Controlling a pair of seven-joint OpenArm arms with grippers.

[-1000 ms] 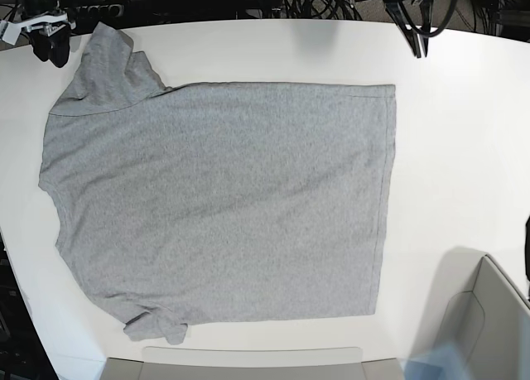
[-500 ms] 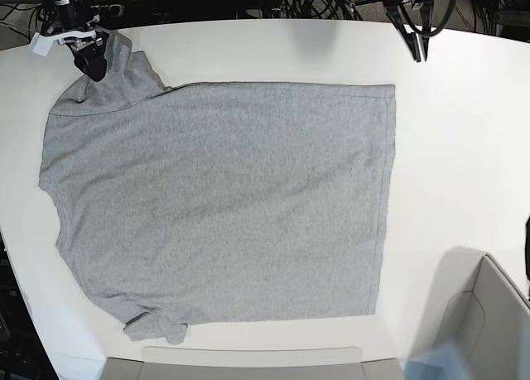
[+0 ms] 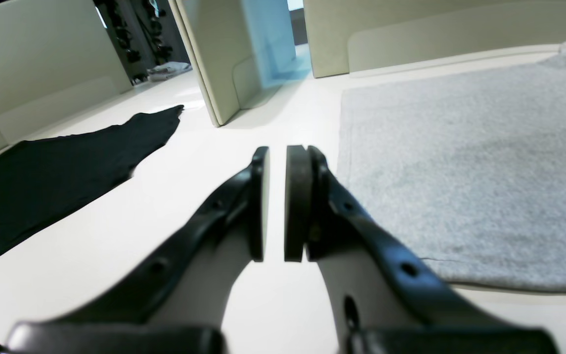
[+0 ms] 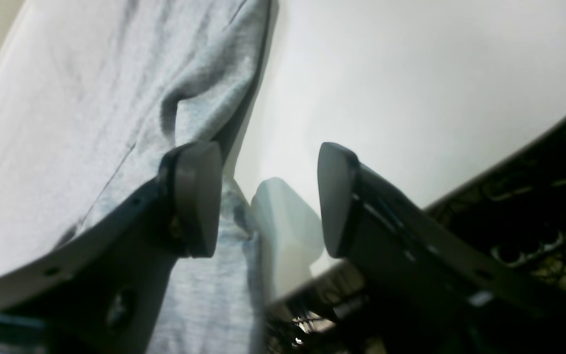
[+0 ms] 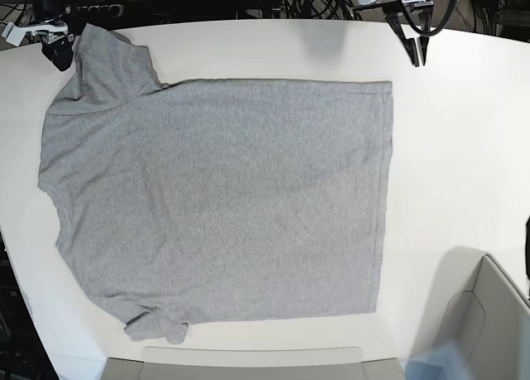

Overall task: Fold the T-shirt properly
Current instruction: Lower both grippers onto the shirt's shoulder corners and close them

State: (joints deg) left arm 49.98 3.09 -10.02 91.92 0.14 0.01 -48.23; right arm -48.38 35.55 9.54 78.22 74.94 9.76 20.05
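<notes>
The heather-grey T-shirt (image 5: 224, 198) lies flat on the white table (image 5: 464, 148), plain side up, neck to the left and hem to the right. My right gripper (image 5: 58, 55) is open at the far left corner, beside the upper sleeve. In the right wrist view (image 4: 263, 196) one finger stands over the sleeve's edge (image 4: 204, 93) and the other over bare table. My left gripper (image 5: 416, 55) hovers at the far right, off the shirt's hem corner. In the left wrist view (image 3: 275, 204) its pads are nearly together and empty, with the shirt (image 3: 474, 162) to its right.
A black cloth (image 3: 67, 162) lies on the table left of the left gripper. Beige bins (image 3: 214, 59) stand beyond it; one shows at the base view's lower right (image 5: 489, 314). A beige tray edge (image 5: 248, 359) runs along the near side. Cables hang behind the far edge.
My right gripper went onto the upper sleeve half a second ago and has drawn back left off it. The sleeve now lies a little flatter. The left arm has barely moved.
</notes>
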